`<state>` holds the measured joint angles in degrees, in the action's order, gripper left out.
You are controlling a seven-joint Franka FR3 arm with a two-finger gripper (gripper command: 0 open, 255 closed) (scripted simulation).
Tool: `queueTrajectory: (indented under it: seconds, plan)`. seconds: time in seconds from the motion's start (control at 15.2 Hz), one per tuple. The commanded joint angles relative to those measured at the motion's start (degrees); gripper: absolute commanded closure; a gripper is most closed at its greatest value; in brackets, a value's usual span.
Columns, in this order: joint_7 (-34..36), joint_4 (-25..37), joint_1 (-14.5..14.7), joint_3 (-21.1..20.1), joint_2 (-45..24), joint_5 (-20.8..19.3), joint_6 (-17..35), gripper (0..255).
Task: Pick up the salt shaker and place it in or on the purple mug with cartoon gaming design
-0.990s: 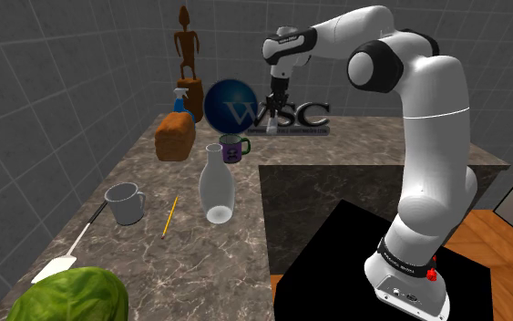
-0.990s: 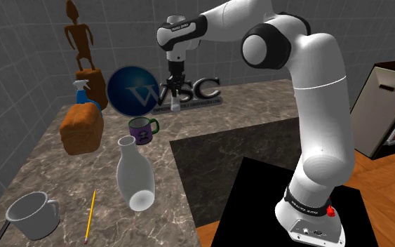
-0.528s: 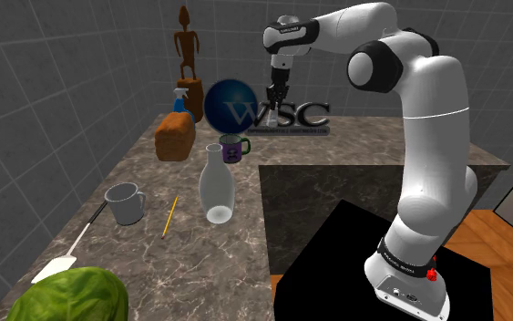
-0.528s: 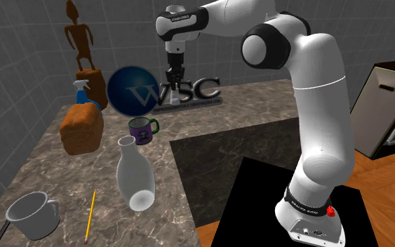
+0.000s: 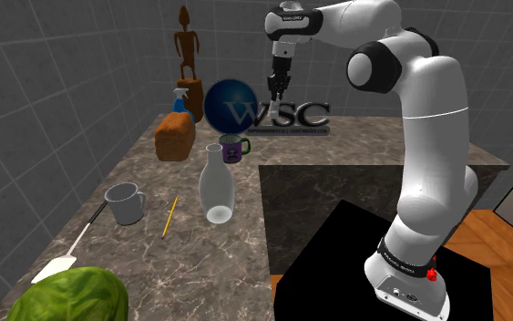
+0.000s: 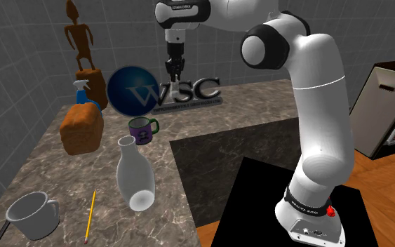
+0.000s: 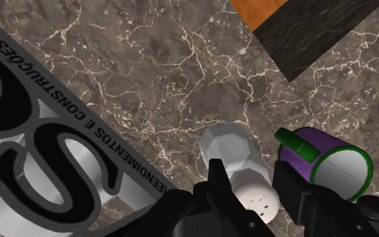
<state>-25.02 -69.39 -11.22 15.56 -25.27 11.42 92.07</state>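
**Salt shaker held above the counter**

The jaws are clenched on the white salt shaker, holding it in the air well above the dark veined counter, in front of the WSC sign. The purple mug, green-rimmed, stands on the counter lower down, to the right of a loaf of bread and behind a glass bottle.

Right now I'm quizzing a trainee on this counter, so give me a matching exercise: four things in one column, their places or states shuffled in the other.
1 salt shaker
2 purple mug
3 pencil
4 brown loaf

A next to the spray bottle
B clasped by the gripper
C upright before the blue sign
D lying between grey mug and bottle

Pairs: 1-B, 2-C, 3-D, 4-A
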Motion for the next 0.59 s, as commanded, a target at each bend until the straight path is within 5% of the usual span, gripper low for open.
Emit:
queueTrajectory:
  seconds: [0.0,0.53]
  plan:
    - [1.31,1.32,0.77,-0.33,-0.20,-0.07,-0.99,255]
    - [10.77,8.27,6.93,-2.81,-2.66,-0.42,-4.46,255]
